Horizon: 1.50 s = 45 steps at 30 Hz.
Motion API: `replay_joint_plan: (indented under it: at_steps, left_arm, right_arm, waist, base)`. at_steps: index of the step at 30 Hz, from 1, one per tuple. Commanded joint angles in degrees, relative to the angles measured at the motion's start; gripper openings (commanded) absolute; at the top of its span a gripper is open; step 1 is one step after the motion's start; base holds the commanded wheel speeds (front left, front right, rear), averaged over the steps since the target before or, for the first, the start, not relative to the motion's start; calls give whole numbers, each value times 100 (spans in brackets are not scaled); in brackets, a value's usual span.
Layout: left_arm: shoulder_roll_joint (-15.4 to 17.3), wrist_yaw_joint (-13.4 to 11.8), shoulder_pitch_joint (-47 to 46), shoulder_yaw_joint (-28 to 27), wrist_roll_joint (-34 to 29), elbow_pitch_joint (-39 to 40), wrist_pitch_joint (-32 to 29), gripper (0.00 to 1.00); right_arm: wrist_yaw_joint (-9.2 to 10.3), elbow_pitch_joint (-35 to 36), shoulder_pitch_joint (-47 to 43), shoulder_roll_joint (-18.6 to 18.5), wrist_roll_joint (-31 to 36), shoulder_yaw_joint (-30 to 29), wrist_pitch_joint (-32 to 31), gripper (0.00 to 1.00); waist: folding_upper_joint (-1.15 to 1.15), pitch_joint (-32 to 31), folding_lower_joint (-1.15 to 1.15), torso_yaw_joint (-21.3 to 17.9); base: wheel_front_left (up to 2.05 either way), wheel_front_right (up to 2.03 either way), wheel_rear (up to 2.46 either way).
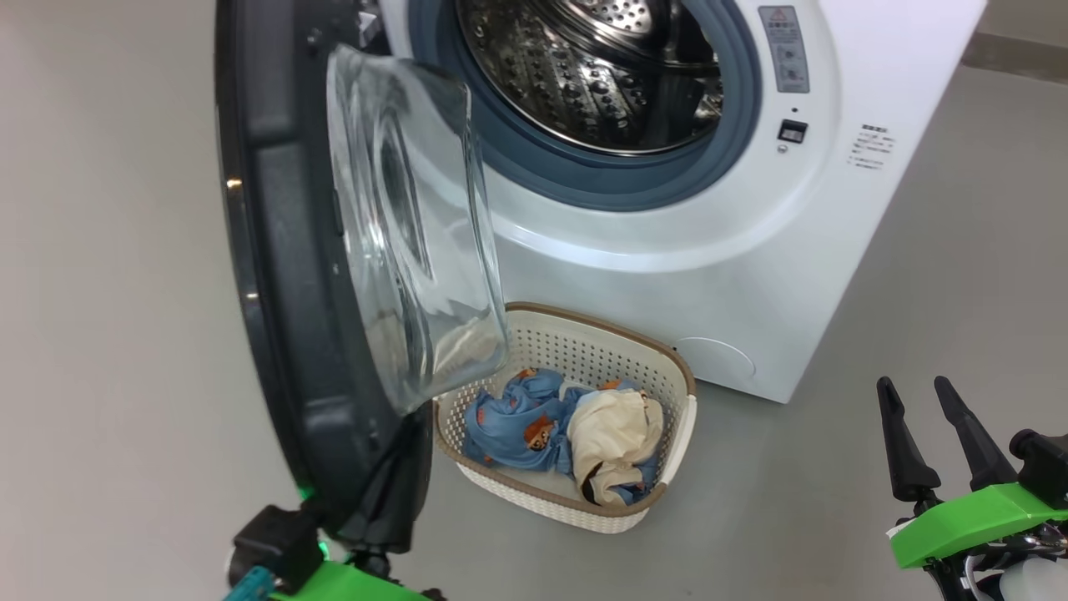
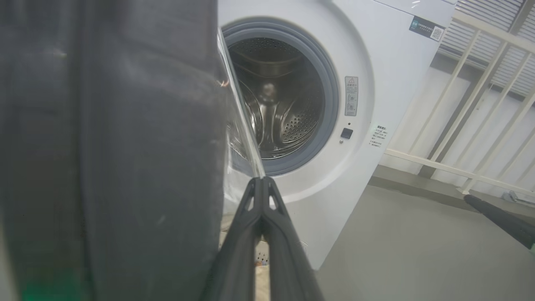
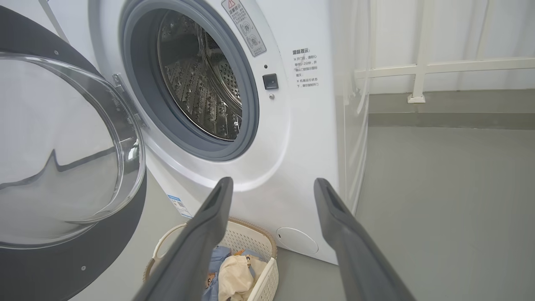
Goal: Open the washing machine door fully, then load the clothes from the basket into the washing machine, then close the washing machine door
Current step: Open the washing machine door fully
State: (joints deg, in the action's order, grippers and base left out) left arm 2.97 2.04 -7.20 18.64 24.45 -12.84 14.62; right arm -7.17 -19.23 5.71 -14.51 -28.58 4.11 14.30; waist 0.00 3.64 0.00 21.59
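Observation:
The white washing machine (image 1: pixel 734 250) stands with its steel drum (image 1: pixel 584 75) exposed. The washing machine door (image 1: pixel 284 250) hangs open to the left, its glass bowl (image 1: pixel 417 225) bulging toward the basket. My left gripper (image 1: pixel 409 442) is shut, empty, its fingertips (image 2: pixel 261 184) lying against the door's inner face (image 2: pixel 108 146) near the glass edge. On the floor before the machine, the cream basket (image 1: pixel 667 376) holds the clothes: a blue printed garment (image 1: pixel 513 421) and a cream one (image 1: pixel 613 438). My right gripper (image 1: pixel 926 434) hovers open at lower right, pointing forward over the floor to the right of the basket.
Grey floor (image 1: pixel 834 501) spreads to the right of the basket and the machine. A white railing (image 3: pixel 418 67) runs behind the machine on its right side. The right gripper's dark finger (image 2: pixel 501 221) shows at the edge of the left wrist view.

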Motion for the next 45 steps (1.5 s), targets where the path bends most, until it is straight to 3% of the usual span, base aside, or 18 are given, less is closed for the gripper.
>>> replay_joint_plan:
  at_steps: [1,25,40,45]
  left_arm:
    - [150,-102,-38,-303,-59,150,38,0]
    - [963,-666,-246,-1450,223,-159,10,0]
    - [1296,-665,-945,-2385,95,-976,36,0]
    - [1354,-533,-1193,-2796,-1,-1184,37,0]
  right_arm:
    - [-32,134,133,-100,19,99,70,100]
    - [-32,176,108,-161,10,160,70,100]
    - [-32,207,361,-372,19,245,70,100]
    - [-32,221,449,-450,9,256,70,100]
  waist:
    - [0,-33,0,57]
    - [0,37,0,329]
    - [0,448,0,309]
    - [0,604,0,269]
  base:
    - [0,0,0]
    - [0,0,0]
    - [0,0,0]
    - [0,0,0]
